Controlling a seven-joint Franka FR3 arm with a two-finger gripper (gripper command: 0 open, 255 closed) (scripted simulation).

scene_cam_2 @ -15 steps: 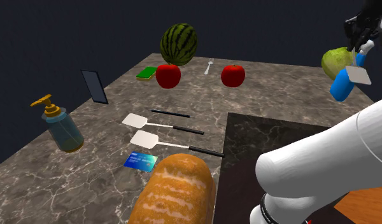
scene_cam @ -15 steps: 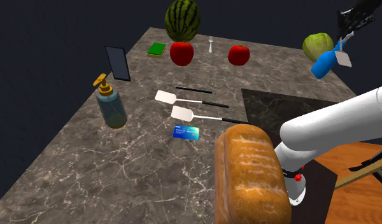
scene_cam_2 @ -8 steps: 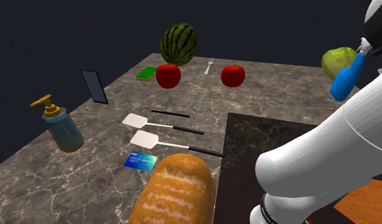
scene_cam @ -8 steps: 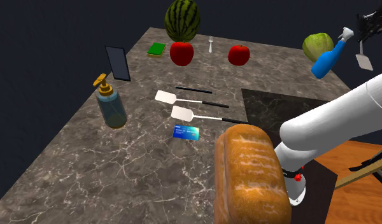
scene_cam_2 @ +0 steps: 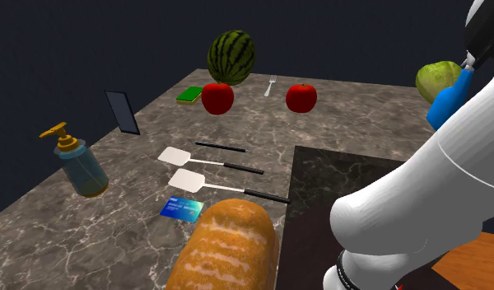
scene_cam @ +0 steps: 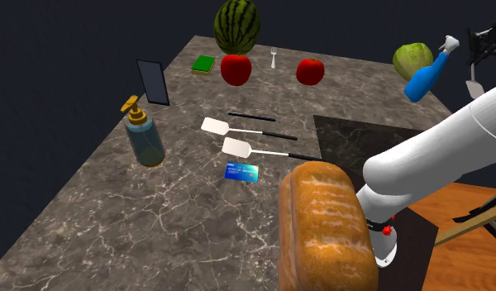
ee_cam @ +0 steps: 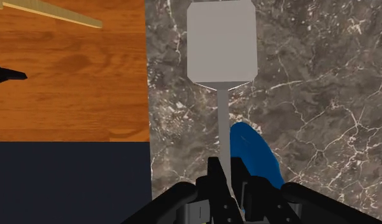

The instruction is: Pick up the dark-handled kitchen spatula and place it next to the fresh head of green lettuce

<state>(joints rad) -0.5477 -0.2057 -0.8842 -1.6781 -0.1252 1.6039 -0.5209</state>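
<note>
My gripper [ee_cam: 229,186] is shut on the thin handle of a spatula [ee_cam: 221,43] with a pale grey square blade, which hangs over the marble counter's edge. In the shoulder view the gripper [scene_cam: 488,40] is at the far upper right, with the spatula blade [scene_cam: 474,87] hanging below it, beyond the counter's right edge. The green lettuce head [scene_cam: 412,59] sits at the counter's far right corner, left of the gripper. The lettuce [scene_cam_2: 436,80] also shows in the second exterior view.
A blue spray bottle [scene_cam: 426,76] leans just by the lettuce, close under the gripper [ee_cam: 253,156]. Two more spatulas [scene_cam: 238,147] lie mid-counter. A bread loaf [scene_cam: 325,225], soap dispenser [scene_cam: 144,132], apples [scene_cam: 236,69] and a watermelon [scene_cam: 236,25] stand around. Wooden floor [ee_cam: 69,70] lies beyond the edge.
The gripper carried the spatula toward the shoulder view's right, from in front of the blue bottle to past the counter's edge. The blade now hangs lower.
</note>
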